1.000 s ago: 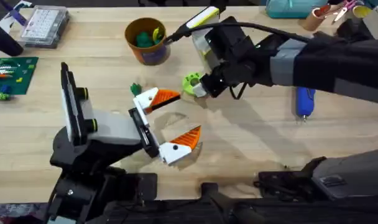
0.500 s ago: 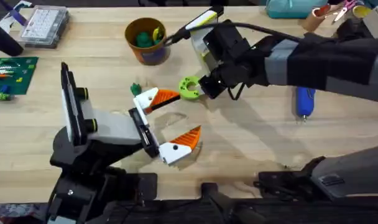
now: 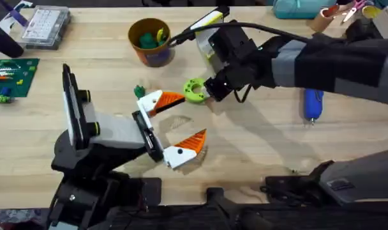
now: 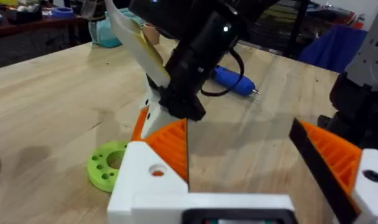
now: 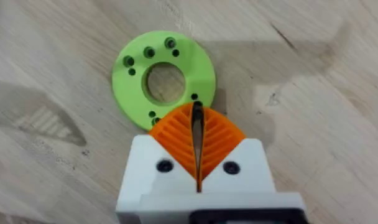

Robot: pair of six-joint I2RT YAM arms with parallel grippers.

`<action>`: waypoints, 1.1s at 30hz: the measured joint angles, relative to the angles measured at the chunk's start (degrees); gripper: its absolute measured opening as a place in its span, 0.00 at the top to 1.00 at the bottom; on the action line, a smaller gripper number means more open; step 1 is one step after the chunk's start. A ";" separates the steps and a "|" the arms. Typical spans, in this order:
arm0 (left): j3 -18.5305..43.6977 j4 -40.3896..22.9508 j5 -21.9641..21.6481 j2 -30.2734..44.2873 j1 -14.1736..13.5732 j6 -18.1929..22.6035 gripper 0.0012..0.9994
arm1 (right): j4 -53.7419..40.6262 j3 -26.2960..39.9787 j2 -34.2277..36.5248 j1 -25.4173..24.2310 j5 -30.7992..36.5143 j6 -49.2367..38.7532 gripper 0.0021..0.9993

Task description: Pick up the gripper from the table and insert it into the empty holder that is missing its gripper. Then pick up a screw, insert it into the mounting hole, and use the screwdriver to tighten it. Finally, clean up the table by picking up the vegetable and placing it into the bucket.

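Vs 1 s ago: green ring point(image 3: 194, 89) nudged left toward frame centre and now flat on bench point(image 3: 258, 147); no diff vs 0.5 s ago, so prob. a pause. Right gripper point(image 3: 210, 91) reaching in from right side of frame, clenched, pads pressed together right at ring's rim; can't tell if rim actually pinched. Left gripper point(image 3: 183, 120) lower centre, released, spread wide, grasping nothing. Both white/orange fingers point(image 3: 170, 99) look seated on holder point(image 3: 147, 135), so insert step judged done; screw not visible, so tightening still to come. Screwdriver point(image 3: 313, 104) lying on bench, right of centre, upper end under right arm. Bucket point(image 3: 149, 45) upper centre-left, w/ green item point(image 3: 146, 40) inside. Small green bit point(image 3: 140, 91) on bench just left of upper finger, type unclear. Judgement: screw phase, right gripper picking a screw from ring. Next prob. right gripper lifts away, leaving ring on bench.
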 joint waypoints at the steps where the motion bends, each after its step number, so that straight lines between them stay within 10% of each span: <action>1: 0.00 0.00 0.00 -0.01 0.00 0.00 0.01 | -0.48 0.21 0.01 0.00 0.00 0.00 1.00; 33: 0.00 0.00 0.00 -0.01 0.00 0.00 0.01 | -28.02 20.54 -7.35 0.01 -0.03 -0.65 1.00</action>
